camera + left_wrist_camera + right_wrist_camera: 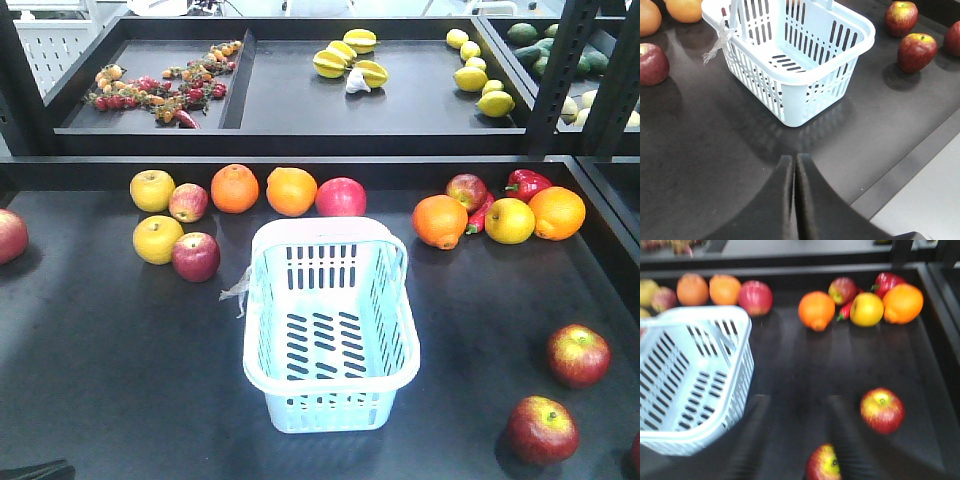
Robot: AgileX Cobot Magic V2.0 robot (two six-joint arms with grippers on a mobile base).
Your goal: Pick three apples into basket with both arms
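Oranges, yellow apples, red pepper — back row; lemons — upper shelf.

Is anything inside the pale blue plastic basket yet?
No. The pale blue slotted plastic basket holds nothing; its floor shows bare. Its near wall's inner face is hidden.

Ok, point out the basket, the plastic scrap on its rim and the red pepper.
basket (330, 412), front view, near wall
plastic scrap (236, 288), front view, its middle
red pepper (527, 184), front view, its body

Pale blue basket: moulded plastic, smooth, slight sheen; scrap on its rim: clear crinkled plastic film; apples: glossy skin; table top: black, matt, faintly reflective.
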